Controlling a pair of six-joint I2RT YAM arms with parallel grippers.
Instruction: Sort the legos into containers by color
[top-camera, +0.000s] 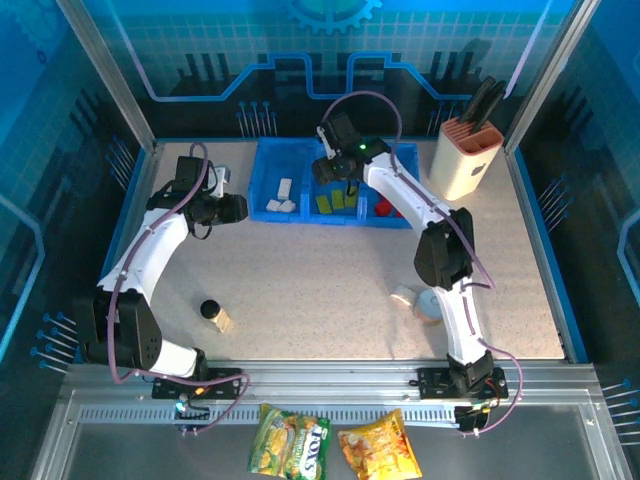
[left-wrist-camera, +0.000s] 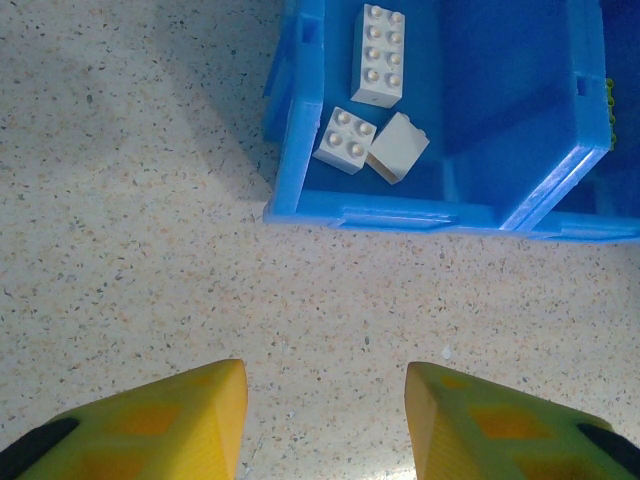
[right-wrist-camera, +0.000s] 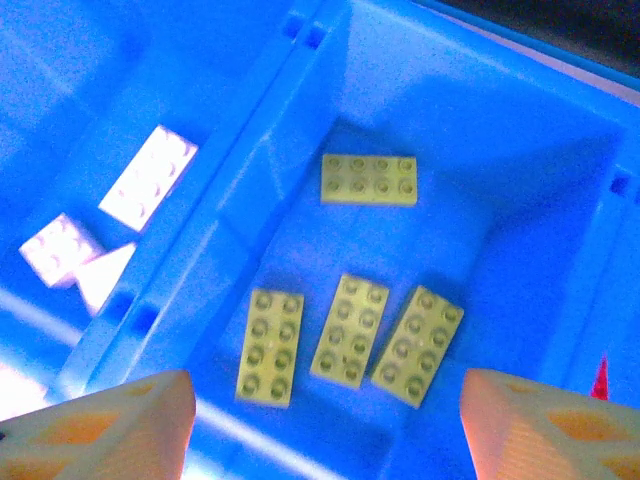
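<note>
On the metal ledge nearest me lie two snack packets; the green packet (top-camera: 290, 440) reads "FOX'S", while the print on the orange packet (top-camera: 378, 451) is too small to read. Further in, on the speckled table (top-camera: 330, 280), a small dark-capped bottle (top-camera: 212, 313) lies on the left and a round tin (top-camera: 427, 306) sits by the right arm, partly hidden behind it.

Beyond them the left gripper (left-wrist-camera: 325, 400) hangs over bare table just short of the blue tray (left-wrist-camera: 360, 215), its yellow fingers apart with nothing between them. Three white bricks (left-wrist-camera: 380, 55) lie in the tray's left compartment. The right gripper (right-wrist-camera: 328, 392) hovers above the middle one with jaws wide and empty, and four lime green bricks (right-wrist-camera: 349, 330) lie flat below it. Red bricks (top-camera: 384, 208) show in the right compartment. A beige knife block (top-camera: 468, 155) stands at the far right corner.

I see no loose brick on the table, so the sorting looks all but finished, with the right gripper empty over the green section. The next move, I'd judge, is to lift the right arm clear of the tray walls and check for any stray brick.
</note>
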